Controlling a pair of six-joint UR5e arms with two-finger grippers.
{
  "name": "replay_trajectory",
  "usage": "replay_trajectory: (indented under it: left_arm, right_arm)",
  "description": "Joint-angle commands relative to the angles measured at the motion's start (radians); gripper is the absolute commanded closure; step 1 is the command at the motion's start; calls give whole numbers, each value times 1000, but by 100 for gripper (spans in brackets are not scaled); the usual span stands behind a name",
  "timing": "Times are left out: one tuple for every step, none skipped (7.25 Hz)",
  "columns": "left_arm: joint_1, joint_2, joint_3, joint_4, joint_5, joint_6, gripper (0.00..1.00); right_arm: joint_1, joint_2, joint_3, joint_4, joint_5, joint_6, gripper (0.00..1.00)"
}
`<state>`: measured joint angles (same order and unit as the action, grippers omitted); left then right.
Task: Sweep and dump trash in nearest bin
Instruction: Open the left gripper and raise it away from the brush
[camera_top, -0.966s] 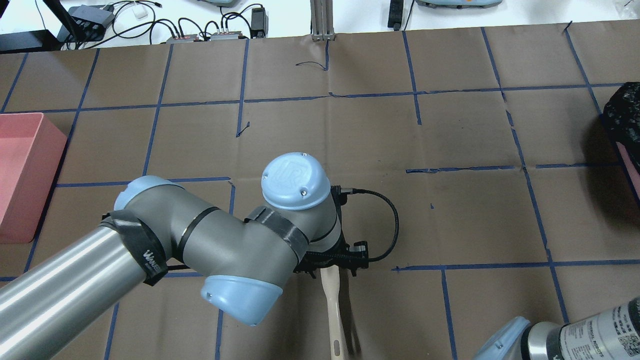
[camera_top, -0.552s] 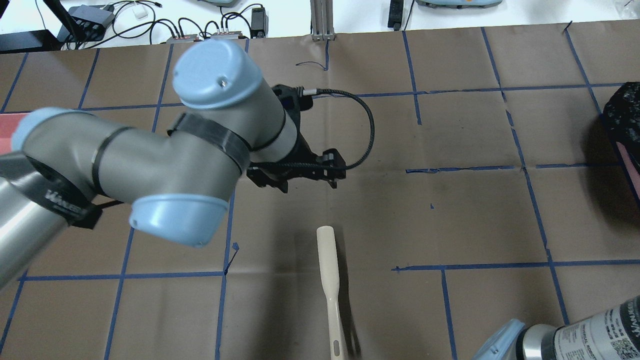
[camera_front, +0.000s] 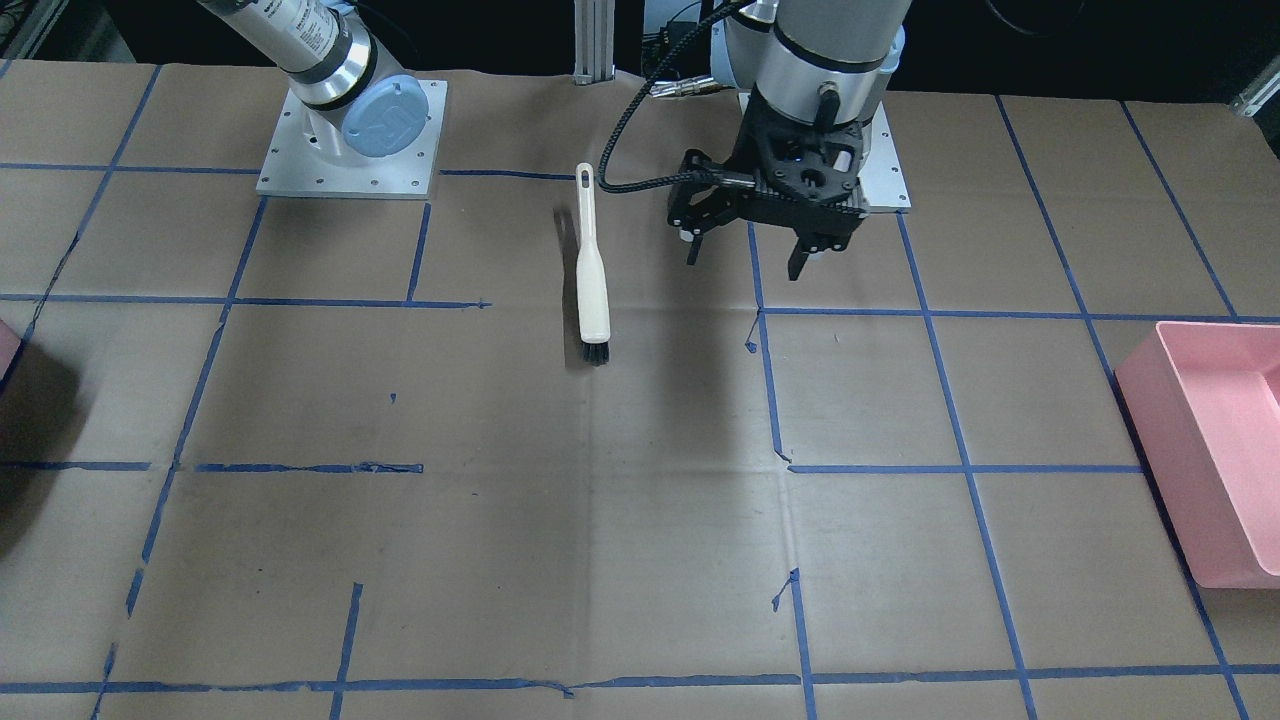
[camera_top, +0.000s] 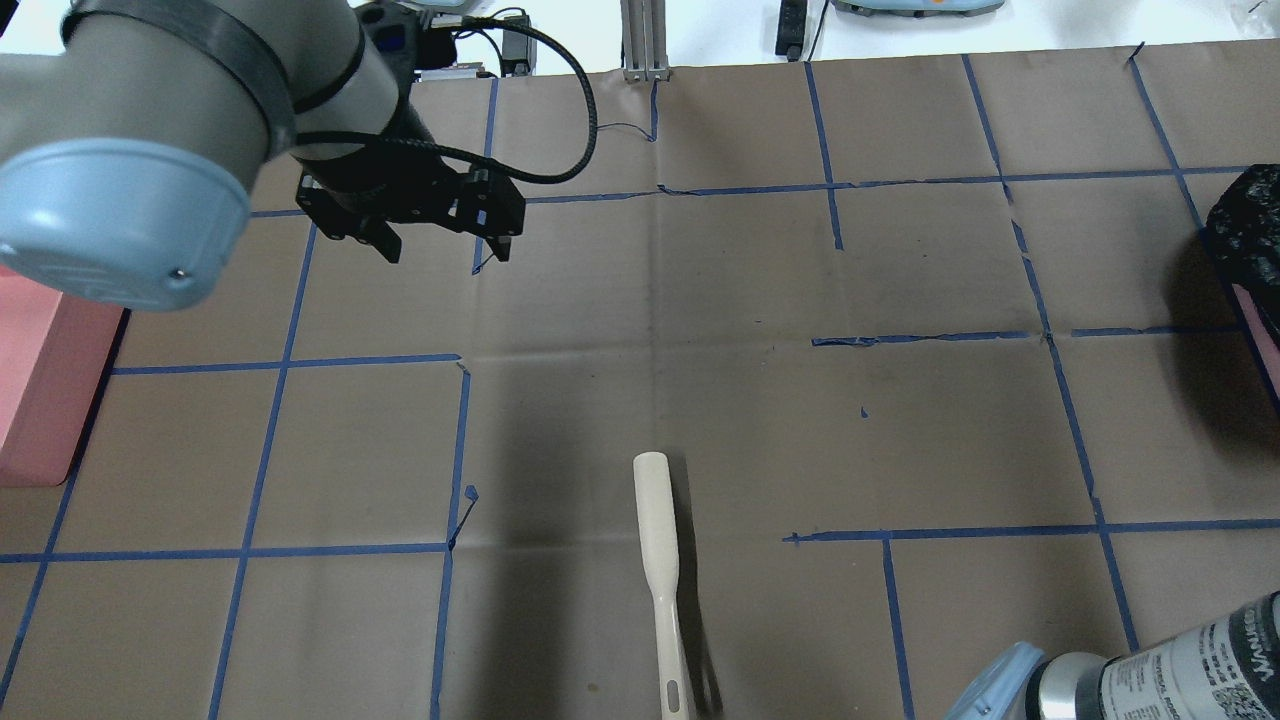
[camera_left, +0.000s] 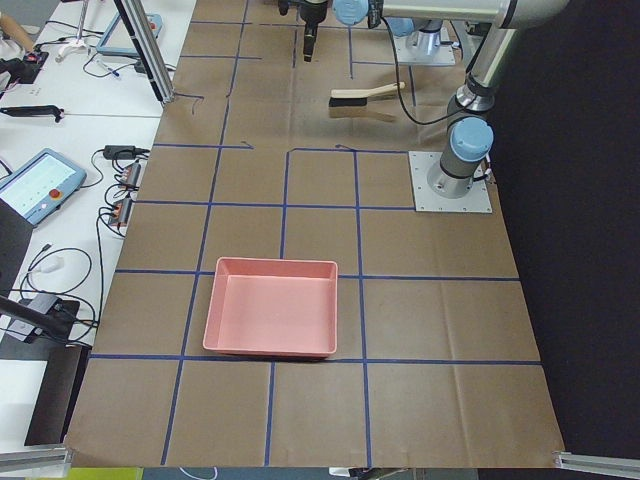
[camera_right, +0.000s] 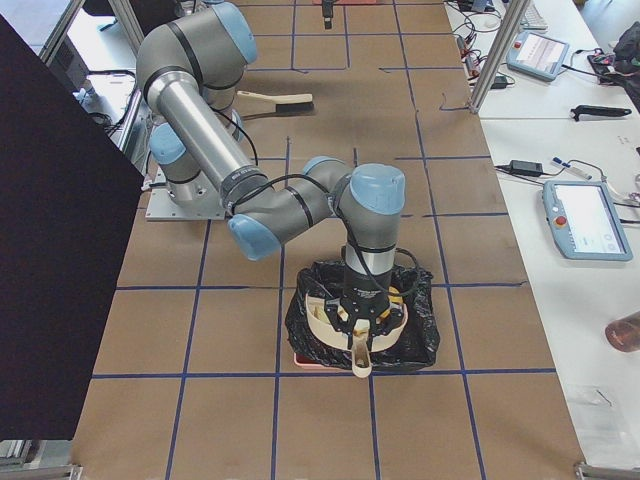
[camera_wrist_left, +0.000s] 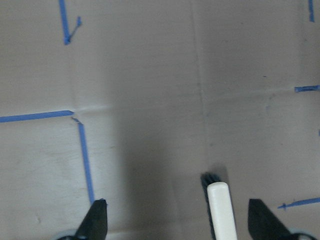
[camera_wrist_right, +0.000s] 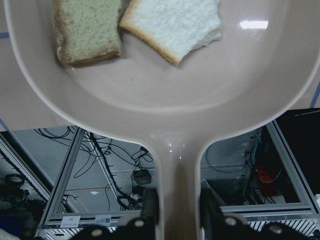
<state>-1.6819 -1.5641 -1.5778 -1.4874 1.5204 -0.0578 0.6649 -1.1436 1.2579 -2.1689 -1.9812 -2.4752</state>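
Right wrist-mounted view alone shows two bread slices (camera_wrist_right: 172, 22) lying in the dustpan (camera_wrist_right: 165, 90), its handle clamped by the right gripper (camera_wrist_right: 179, 207). Exterior right adds what that view lacks: the pan is held over the bin (camera_right: 299, 358), lined with a black bag (camera_right: 420, 340), only a pink corner showing. Front and left wrist views show the left gripper (camera_front: 745, 257) spread wide and empty above the table (camera_front: 600, 560), the brush (camera_front: 592, 275) lying just beside. Lettering on the right arm's label (camera_top: 1190, 665) is too small to read.
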Motion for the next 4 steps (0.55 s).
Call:
replay_trajectory:
  left_arm:
    - [76, 34, 64, -147, 4, 10, 3]
    - [82, 56, 58, -145, 13, 9, 2]
    - [87, 61, 58, -154, 18, 9, 0]
    - [87, 61, 58, -166, 18, 10, 0]
  right_arm:
    - [41, -12, 43, -101, -68, 2, 100]
    - [42, -13, 99, -211, -96, 4, 100]
    - [42, -24, 162, -301, -97, 1, 100]
    - [42, -54, 190, -328, -100, 1, 100]
